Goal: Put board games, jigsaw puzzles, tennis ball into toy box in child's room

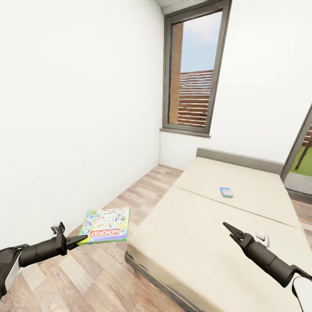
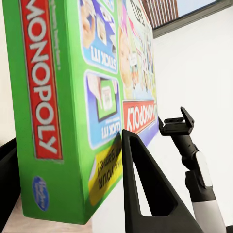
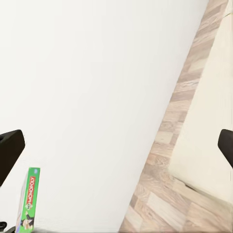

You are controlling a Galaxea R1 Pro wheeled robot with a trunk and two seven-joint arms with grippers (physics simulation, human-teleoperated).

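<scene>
Your left gripper (image 1: 82,239) pinches the green board game (image 1: 105,224) above the floor (image 1: 86,277); your right gripper (image 1: 228,228) hangs empty over the bed (image 1: 216,225) — spread wide — near the small blue box (image 1: 226,192).

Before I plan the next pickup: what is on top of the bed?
One small blue board game lies on the bed, beyond the mattress seam. The right gripper hovers above the near part. The mattress's near right corner is out of view.

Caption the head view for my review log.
Left claw holds a green Monopoly box beside the bed; a small blue box remains there.
</scene>
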